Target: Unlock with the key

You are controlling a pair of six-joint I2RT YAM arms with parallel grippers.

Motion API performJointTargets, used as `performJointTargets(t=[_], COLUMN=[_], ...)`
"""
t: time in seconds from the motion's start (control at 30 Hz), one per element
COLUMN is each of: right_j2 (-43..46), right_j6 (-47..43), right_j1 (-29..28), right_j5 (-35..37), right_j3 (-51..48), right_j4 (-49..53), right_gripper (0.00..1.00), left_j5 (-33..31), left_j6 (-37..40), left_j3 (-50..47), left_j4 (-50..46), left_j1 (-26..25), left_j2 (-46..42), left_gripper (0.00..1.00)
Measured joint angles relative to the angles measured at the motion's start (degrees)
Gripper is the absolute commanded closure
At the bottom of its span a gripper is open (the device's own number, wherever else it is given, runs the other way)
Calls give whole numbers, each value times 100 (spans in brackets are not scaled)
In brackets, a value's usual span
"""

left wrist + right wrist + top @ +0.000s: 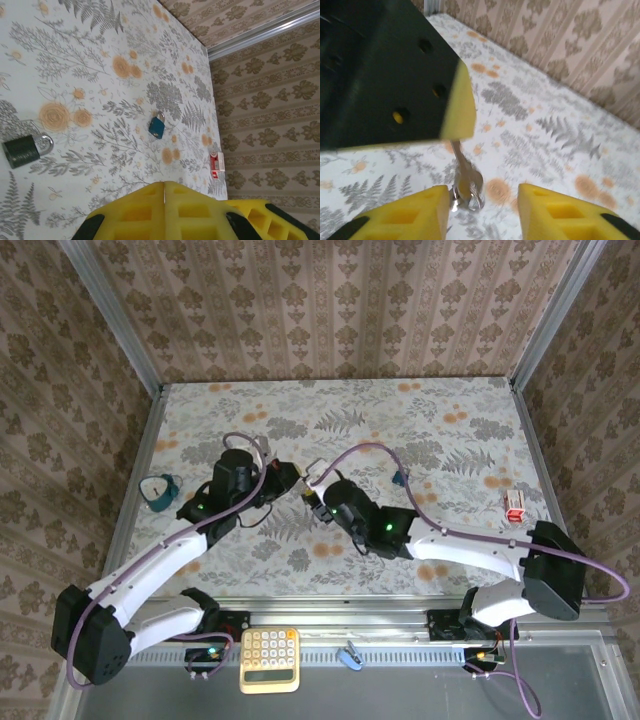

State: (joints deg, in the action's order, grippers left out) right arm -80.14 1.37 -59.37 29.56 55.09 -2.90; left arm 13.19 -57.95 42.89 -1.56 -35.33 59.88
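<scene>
Two grippers meet nose to nose out over the surface [450, 430], so here's what you've got. Way off to the left of your left gripper [288, 480] there's a teal object [160, 490] lying near the surface's edge, well apart from everything else.

Your left gripper's jaws are pressed together. On the right wrist cam you can see the key [465, 182] hanging down out of them, shaft up in the pads and ring end dangling low. I can't tell if it touches the surface.

On the left wrist cam, a dark green padlock [22, 150] lies flat ahead of those jaws and off to one side, not touching them.

Your right gripper [480, 194] has its jaws spread. The key's ring end sits in the gap between them, closer to the finger on the left of that view, and I can't say it's touching either one.

To the right of the right jaws there's a small blue padlock [398, 478] lying near them. Well beyond that, a little red item [515, 508] sits by the surface's right edge.
</scene>
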Motion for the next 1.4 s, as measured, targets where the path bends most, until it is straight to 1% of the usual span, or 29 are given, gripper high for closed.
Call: performJointTargets(t=[0.03,0.07,0.1,0.13,0.2,0.23,0.3,0.4,0.5,0.6,0.7,0.77,0.87,0.93,1.03,1.13,1.2,1.3,1.4], right_j2=[87,153,260,387,664,791,1040,1161,1051,793,472,304,136,98,90,-9,-96,-195,-212], right_j6=[229,391,664,909,1292,1497,2002,2774,3536,4221,4782,5069,5425,5606,5779,5880,5912,5965,6037], right_j1=[116,214,391,575,988,1180,1617,2199,2553,2677,2686,2686,2686,2686,2686,2686,2686,2686,2680], right_j5=[-151,-278,-522,-791,-1427,-1711,-2398,-3405,-4332,-5073,-5641,-5906,-6194,-6343,-6498,-6614,-6653,-6728,-6793], right_j3=[66,120,160,160,111,63,-66,-284,-533,-721,-807,-848,-890,-901,-903,-903,-903,-903,-903], right_j4=[236,404,538,619,688,658,538,116,-474,-1134,-1799,-2194,-2667,-2929,-3233,-3438,-3462,-3469,-3585], right_gripper=[52,47,31,29,39,43,45,46,46,44,43,46,55,58,58,55,55,66,67], left_j5=[2,4,7,11,52,74,149,254,385,487,533,573,645,669,699,719,741,761,761], left_j6=[74,133,223,293,424,474,564,643,660,658,656,656,656,656,649,608,570,529,520], left_j3=[0,0,0,0,-4,-11,-55,-162,-291,-433,-511,-533,-533,-533,-538,-549,-566,-579,-603], left_j4=[-2,-2,-2,0,22,44,151,367,684,1034,1331,1521,1746,1860,1987,2116,2203,2282,2310], left_j1=[35,66,94,94,94,94,94,94,94,92,81,48,-15,-33,-39,-72,-98,-103,-103], left_j2=[-22,-44,-76,-109,-168,-195,-260,-341,-352,-354,-352,-352,-352,-352,-352,-348,-348,-326,-326], left_gripper=[100,100,100,100,100,100,100,100,100,100,100,100,100,100,100,100,100,100,100])
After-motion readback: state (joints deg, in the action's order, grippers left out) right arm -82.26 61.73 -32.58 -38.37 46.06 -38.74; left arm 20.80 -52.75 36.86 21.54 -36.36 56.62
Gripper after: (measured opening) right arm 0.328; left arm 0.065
